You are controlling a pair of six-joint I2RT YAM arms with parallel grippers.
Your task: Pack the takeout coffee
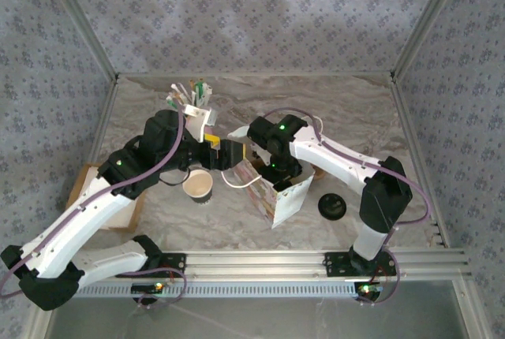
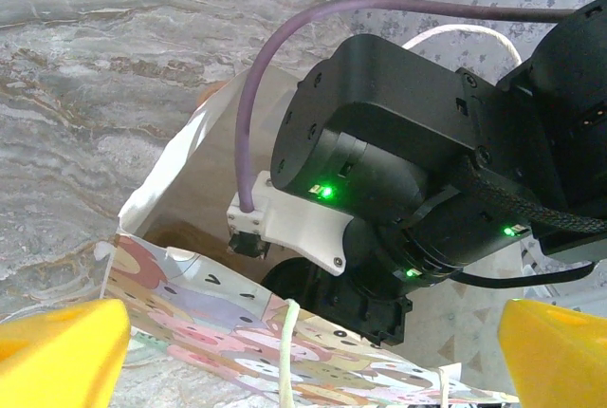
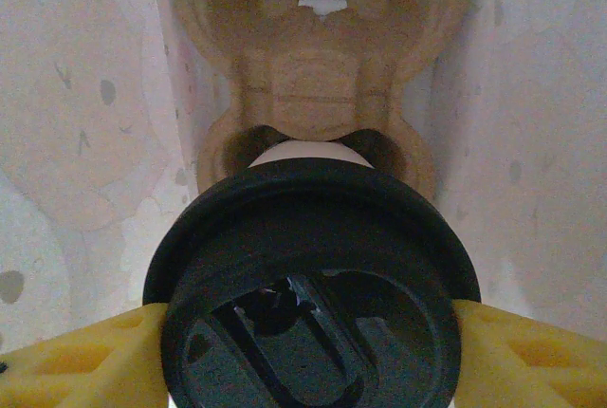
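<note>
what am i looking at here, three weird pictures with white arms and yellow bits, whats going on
These are two robot arms packing takeout coffee. The overhead picture looks down on a marble table. The other two come from cameras on the wrists. The left gripper hangs open above the paper bag. The right gripper, its yellow fingers closed on a lidded cup, lowers it into the bag toward a cardboard cup carrier. On the table sit an open cup, a spare lid and a stirrer holder.
</note>
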